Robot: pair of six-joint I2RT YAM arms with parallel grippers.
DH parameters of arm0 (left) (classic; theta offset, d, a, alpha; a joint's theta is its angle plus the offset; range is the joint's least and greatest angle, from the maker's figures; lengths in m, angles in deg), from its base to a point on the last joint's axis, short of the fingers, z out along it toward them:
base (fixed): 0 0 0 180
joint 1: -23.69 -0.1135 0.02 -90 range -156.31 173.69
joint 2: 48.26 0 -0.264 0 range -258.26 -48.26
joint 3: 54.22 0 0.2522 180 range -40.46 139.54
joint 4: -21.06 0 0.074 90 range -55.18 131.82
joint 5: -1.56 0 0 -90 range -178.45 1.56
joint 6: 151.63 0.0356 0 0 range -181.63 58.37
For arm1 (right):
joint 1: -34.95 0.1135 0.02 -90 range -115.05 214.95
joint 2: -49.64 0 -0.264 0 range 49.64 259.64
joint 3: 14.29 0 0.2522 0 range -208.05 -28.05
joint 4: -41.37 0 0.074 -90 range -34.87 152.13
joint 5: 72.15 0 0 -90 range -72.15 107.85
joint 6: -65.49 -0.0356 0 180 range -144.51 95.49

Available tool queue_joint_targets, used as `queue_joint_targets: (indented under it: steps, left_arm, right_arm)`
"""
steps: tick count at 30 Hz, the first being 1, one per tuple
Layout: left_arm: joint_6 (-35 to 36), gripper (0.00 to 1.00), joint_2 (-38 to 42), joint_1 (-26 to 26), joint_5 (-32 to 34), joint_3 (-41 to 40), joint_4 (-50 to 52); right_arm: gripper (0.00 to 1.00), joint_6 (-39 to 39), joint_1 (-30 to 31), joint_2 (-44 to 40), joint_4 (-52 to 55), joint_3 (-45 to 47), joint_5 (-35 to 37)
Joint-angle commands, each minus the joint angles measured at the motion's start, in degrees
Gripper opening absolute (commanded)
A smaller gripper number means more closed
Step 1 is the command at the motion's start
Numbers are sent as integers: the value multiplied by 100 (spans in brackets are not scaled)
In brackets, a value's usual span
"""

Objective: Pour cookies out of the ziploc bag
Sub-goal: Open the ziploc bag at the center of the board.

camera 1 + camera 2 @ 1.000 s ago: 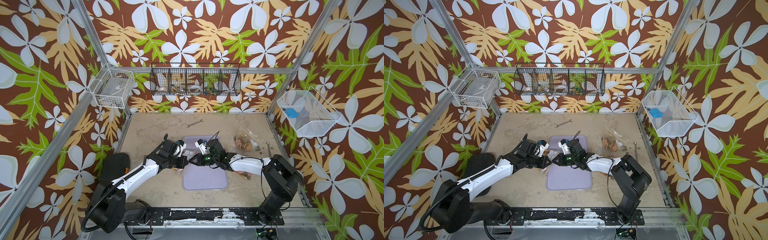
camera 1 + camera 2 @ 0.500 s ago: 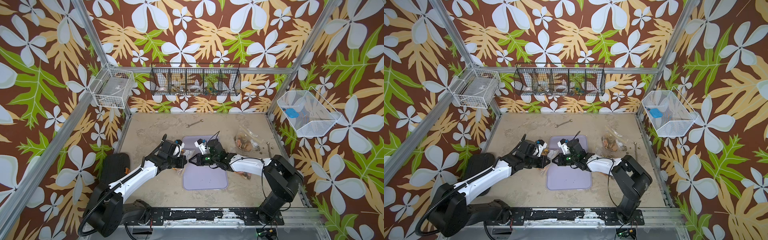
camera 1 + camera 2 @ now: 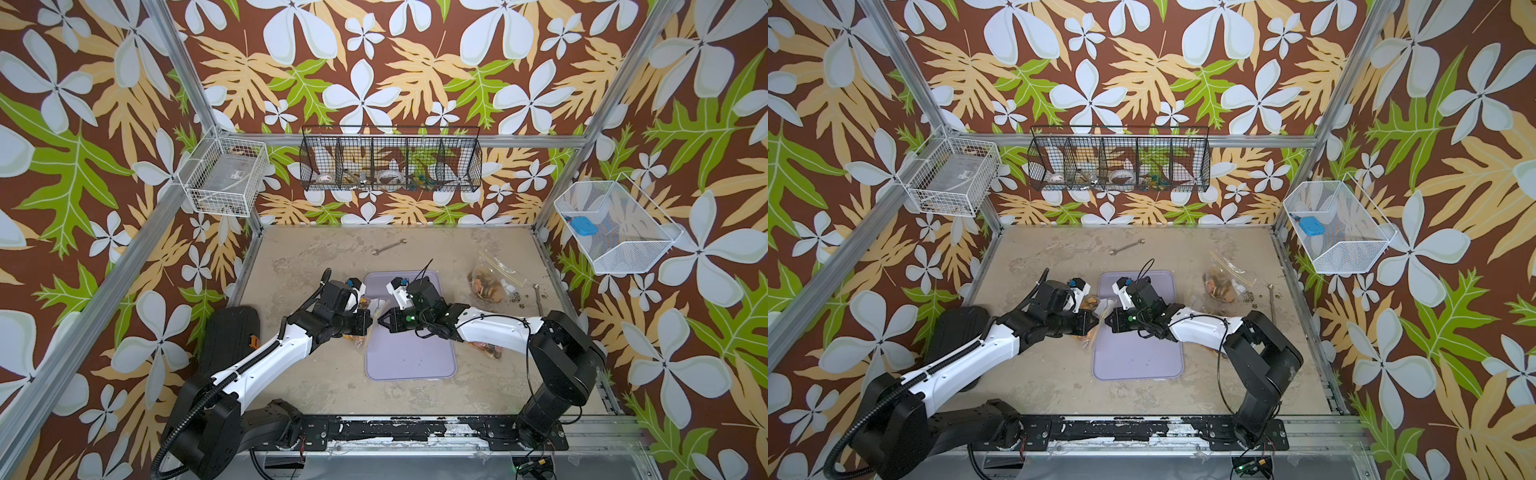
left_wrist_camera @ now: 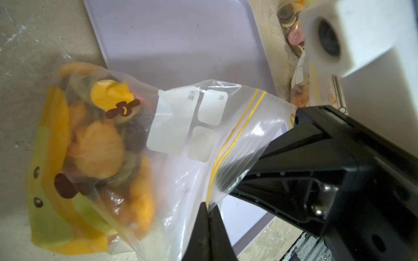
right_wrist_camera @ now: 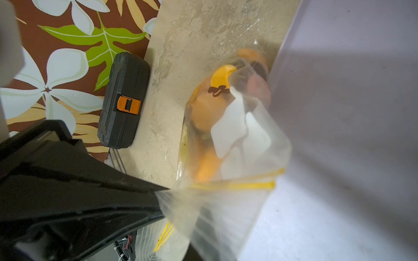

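A clear ziploc bag [image 4: 181, 126] with a yellow zip line and white label patches hangs at the left edge of the lilac tray [image 3: 409, 357]. Its lower part rests on the table, and orange and dark cookies [image 4: 99, 144] are bunched there. My left gripper [image 4: 209, 210] is shut on one side of the bag's rim. My right gripper [image 3: 380, 323] is shut on the rim just opposite, tip to tip with the left gripper [image 3: 371, 326]. In the right wrist view the bag [image 5: 237, 140] covers the right jaws. The tray's floor [image 4: 181, 40] is bare.
A second bag of cookies [image 3: 490, 282] lies at the back right, and more cookies [image 3: 492, 351] show under the right forearm. A wrench [image 3: 388, 246] lies at the back. A black case [image 3: 228, 336] sits on the left and a thin metal tool [image 3: 539, 297] on the right. Wire baskets hang on the walls.
Almost nothing has moved. Both grippers stay tip to tip at the bag's mouth, shifted very slightly toward the front.
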Motion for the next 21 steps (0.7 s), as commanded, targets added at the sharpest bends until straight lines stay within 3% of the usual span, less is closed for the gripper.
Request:
queue_joint_targets:
  steps: [1,12,15,17,19,21]
  left_arm:
    - [-44,0,57,-15,165,11,-40]
    - [-149,0,289,-13,342,204,168]
    - [-141,0,313,-15,329,199,168]
    - [-115,0,275,-10,300,180,163]
    - [-97,0,232,-15,242,161,161]
    - [-90,0,189,-15,197,143,125]
  right_arm:
    - [0,144,-4,10,473,-11,430]
    - [0,698,47,-515,1520,-159,1315]
    - [0,692,44,-589,1223,-49,923]
    - [2,586,45,-666,753,106,284]
    - [33,299,47,-832,293,331,-27]
    - [53,109,47,-954,-63,437,-220]
